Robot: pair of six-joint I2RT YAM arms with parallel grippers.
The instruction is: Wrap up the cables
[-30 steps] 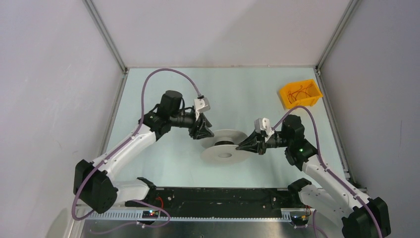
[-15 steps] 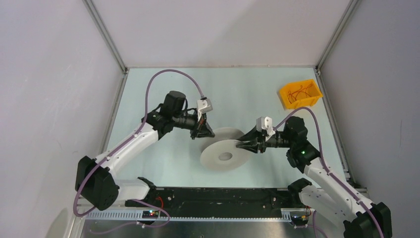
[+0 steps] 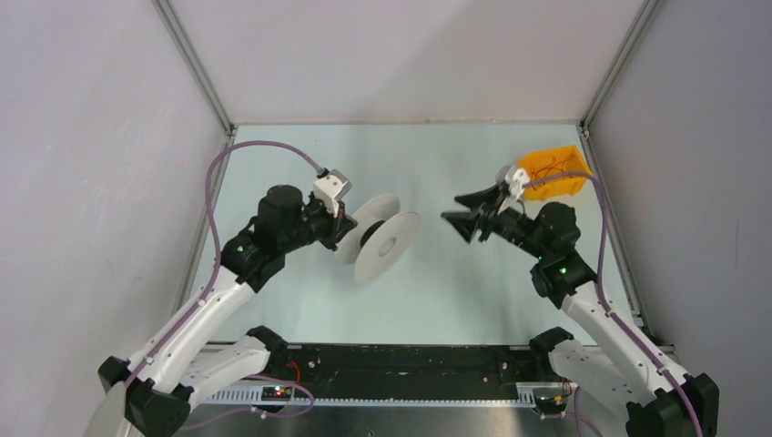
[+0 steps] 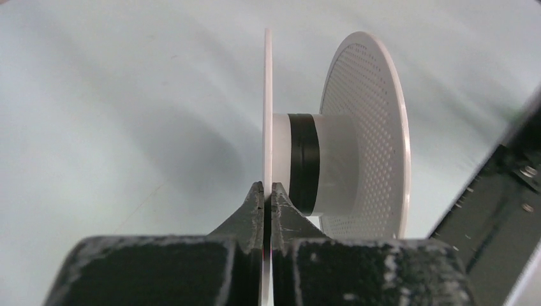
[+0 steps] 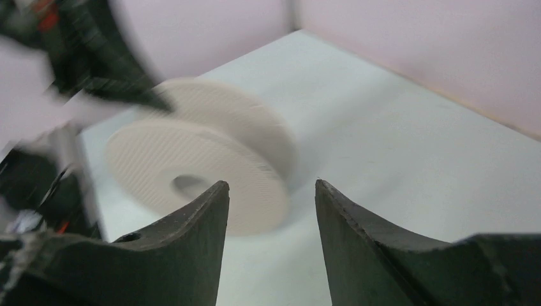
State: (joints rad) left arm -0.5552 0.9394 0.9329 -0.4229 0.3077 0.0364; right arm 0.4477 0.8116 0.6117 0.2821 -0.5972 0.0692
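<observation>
Clamping my left claw (image 4: 268,191) tight on the thin edge of one flange, I am now holding the spool (image 3: 380,238) on my own. A second ago it was up in the air over the table's (image 3: 455,155) centre, pinched by my right claw (image 3: 455,209) while my left stood loose beside it. Now the hand-over is done. I am lifting the spool off toward 9 o'clock and tipping it on edge, so its bored face is pointing to 4 o'clock, back at my right claw. That claw is letting go: its fingers are standing apart with nothing between them, and it is drawing away toward 2 o'clock, well apart from the spool, with some blur in its own view. The cables (image 3: 546,169) are lying as a reddish tangle in the orange bin (image 3: 575,185) at 2 o'clock, just behind my right wrist. I am seeing none on the spool. Its hub is showing only a dark band (image 4: 303,162), and I cannot tell what that is. I am judging that no winding has started. With the spool steadied in my left claw, my freed right is placed to go and fetch a cable from the bin.
</observation>
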